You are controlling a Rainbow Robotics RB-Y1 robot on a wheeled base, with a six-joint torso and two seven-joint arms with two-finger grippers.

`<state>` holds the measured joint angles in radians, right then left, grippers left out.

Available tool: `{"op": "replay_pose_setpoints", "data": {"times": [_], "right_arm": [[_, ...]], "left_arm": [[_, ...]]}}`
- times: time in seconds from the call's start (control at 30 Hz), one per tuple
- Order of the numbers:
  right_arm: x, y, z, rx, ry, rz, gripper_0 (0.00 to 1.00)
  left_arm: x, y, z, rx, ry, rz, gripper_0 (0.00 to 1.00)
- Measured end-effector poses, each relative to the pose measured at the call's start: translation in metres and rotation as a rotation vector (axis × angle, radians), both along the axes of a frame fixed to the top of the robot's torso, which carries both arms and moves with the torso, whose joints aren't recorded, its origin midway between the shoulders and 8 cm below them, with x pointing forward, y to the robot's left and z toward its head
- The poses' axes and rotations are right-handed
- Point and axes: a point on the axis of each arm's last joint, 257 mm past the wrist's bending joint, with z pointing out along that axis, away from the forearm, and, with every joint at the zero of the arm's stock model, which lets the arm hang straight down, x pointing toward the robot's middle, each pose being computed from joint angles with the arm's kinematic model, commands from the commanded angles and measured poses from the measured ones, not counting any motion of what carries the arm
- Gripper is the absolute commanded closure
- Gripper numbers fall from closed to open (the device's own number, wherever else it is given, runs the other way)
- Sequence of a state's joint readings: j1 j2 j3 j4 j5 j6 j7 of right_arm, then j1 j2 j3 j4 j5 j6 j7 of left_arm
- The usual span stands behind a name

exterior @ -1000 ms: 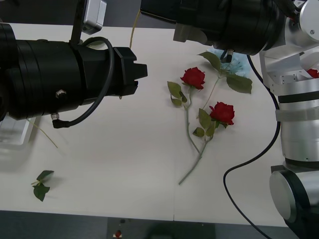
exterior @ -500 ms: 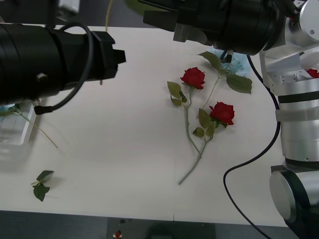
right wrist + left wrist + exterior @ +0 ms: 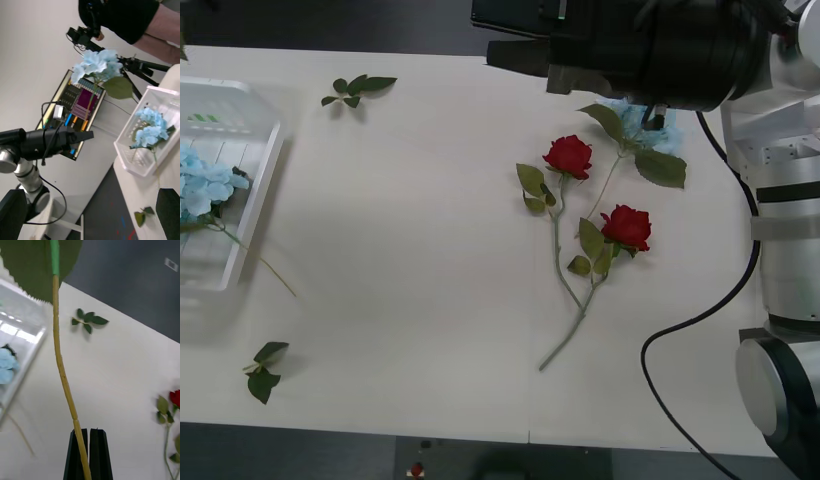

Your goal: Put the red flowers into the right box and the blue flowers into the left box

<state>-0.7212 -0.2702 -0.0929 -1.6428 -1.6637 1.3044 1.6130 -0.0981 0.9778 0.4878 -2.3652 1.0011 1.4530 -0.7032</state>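
My left gripper (image 3: pixel 88 452) is shut on the yellowish stem (image 3: pixel 61 371) of a blue flower (image 3: pixel 96 64), held high in the air. The right wrist view shows that gripper (image 3: pixel 89 135) under the bloom. The left box (image 3: pixel 262 195) stands at the table's left edge with blue flowers (image 3: pixel 205 185) inside. Two red flowers (image 3: pixel 568 155) (image 3: pixel 626 226) lie right of centre with stems crossing. Another blue flower (image 3: pixel 667 133) peeks out beneath my right arm. My right gripper (image 3: pixel 90 223) is open and holds nothing. The right box is out of view.
A green leaf sprig (image 3: pixel 358 88) lies near the far edge beside the left box, another sprig (image 3: pixel 262 370) near the front left. My right arm (image 3: pixel 650 50) hangs over the table's far right. A black cable (image 3: pixel 680 340) loops at the right.
My left arm has swung sideways out of the front view, carrying the blue flower, and uncovered the left box. The red flowers have not moved.
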Motion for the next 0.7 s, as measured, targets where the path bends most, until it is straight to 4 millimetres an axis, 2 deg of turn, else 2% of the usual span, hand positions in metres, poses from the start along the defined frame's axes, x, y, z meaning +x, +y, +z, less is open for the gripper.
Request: {"op": "replay_pose_setpoints", "data": {"times": [0.1,0.23,0.4,0.5,0.7], "right_arm": [[0.007,-0.022,-0.010,-0.068,0.028,-0.032,0.00],[0.016,-0.054,-0.034,-0.185,0.167,-0.092,0.00],[0.014,-0.086,-0.054,-0.294,0.270,-0.125,0.00],[0.010,-0.103,-0.072,-0.342,0.385,-0.156,0.00],[0.002,-0.152,-0.141,-0.556,0.589,-0.313,0.00]], "left_arm": [[0.001,0.039,-0.010,0.015,0.029,0.078,1.00],[0.007,0.084,-0.026,0.070,0.069,0.140,1.00],[0.018,0.135,-0.046,0.071,0.095,0.244,1.00],[0.027,0.154,-0.061,0.098,0.098,0.258,1.00],[0.042,0.174,-0.095,0.116,0.111,0.275,1.00]]}}
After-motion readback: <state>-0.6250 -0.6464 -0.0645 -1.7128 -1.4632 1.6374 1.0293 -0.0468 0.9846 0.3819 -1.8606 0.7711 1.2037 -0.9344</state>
